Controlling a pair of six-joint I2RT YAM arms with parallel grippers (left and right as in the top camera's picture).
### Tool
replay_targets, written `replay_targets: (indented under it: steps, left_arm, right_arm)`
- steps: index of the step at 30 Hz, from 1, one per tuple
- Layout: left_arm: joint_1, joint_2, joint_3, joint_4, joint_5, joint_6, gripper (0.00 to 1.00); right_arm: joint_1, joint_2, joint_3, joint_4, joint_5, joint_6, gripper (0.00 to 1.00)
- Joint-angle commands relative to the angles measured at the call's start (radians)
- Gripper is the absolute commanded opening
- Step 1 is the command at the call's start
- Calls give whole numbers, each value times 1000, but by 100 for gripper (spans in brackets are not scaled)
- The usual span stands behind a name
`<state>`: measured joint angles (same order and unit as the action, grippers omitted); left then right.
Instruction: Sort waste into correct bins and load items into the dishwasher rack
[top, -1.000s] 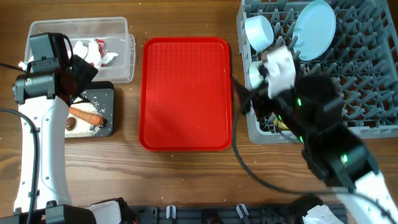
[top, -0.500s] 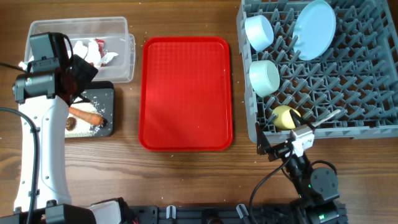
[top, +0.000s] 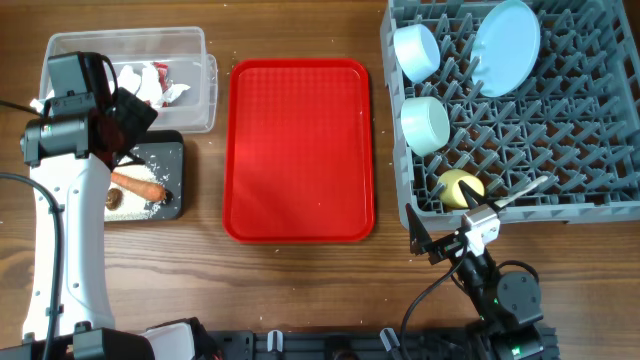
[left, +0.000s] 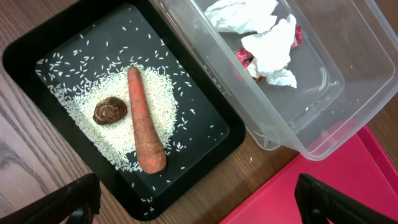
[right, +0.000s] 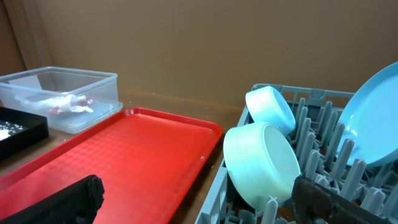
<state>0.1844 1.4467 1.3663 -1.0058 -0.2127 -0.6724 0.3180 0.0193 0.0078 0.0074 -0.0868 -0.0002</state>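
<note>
The grey dishwasher rack (top: 560, 150) holds the pale blue plate (top: 505, 35), the small pale blue bowl (top: 417, 50), the mint green bowl (top: 425, 123) and the yellow cup (top: 458, 187). The clear tub (top: 195, 60) holds the paper scraps (top: 150, 82). The black tray (top: 172, 150) holds the carrot (left: 142, 118), the brown lump (left: 110, 111) and the rice (left: 168, 106). My left gripper (left: 199, 205) is open and empty, high above where tub and tray meet. My right gripper (top: 462, 228) is open and empty, well above the table at the rack's front edge, facing the mint bowl (right: 264, 162).
A large flat red tray (top: 298, 150) lies between the bins and the rack, with nothing on it. Bare wood runs along the table's front edge. The left arm's white links (top: 60, 250) stand at the left.
My right arm has drawn back from above the rack's front left part to the rack's front edge, uncovering the yellow cup in the rack. The left arm has not moved.
</note>
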Motion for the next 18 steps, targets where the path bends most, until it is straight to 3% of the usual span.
replay_targets:
  steps: [1,5,9,12,15,18]
  left_arm:
    - [3,3,8,0,-9,-17,100]
    - [3,-19,8,0,-9,-17,100]
    - [-69,-161,-24,7,-33,-17,100]
    - [-183,-392,-208,227,-69,-12,100]
    - [-193,-683,-545,481,-39,0,100]
    - [-193,-962,-825,685,30,124,100]
  right_arm:
    - [-4,-8,-3,0,-19,10,100]
    - [-4,-8,-3,0,-19,10,100]
    - [-4,-8,-3,0,-19,10,100]
    - [-4,-8,-3,0,-19,10,100]
    - [-4,-8,-3,0,-19,11,100]
    - [-4,-8,-3,0,-19,10,100]
